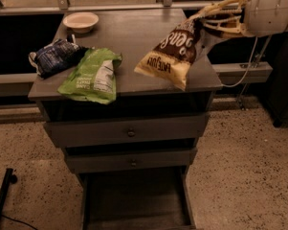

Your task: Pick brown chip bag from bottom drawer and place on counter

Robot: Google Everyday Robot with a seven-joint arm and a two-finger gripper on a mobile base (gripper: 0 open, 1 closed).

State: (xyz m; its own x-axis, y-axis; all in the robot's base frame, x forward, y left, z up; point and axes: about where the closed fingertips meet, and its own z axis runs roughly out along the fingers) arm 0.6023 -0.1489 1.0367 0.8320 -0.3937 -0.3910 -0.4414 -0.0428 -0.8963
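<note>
The brown chip bag (pixel 174 51) hangs tilted from my gripper (pixel 211 19), which is shut on its top corner. The bag's cream-yellow lower end is over the right front part of the counter (pixel 129 37); I cannot tell whether it touches the top. The gripper and its white arm reach in from the upper right, above the counter's right edge. The bottom drawer (pixel 134 200) is pulled open below and shows only its flat grey floor.
A lime-green bag (pixel 92 76) lies at the counter's front left, a dark blue bag (pixel 55 56) beside it at the left edge, and a small bowl (pixel 80 20) at the back left. Two shallower drawers with knobs (pixel 130 133) are shut. A cable hangs at right.
</note>
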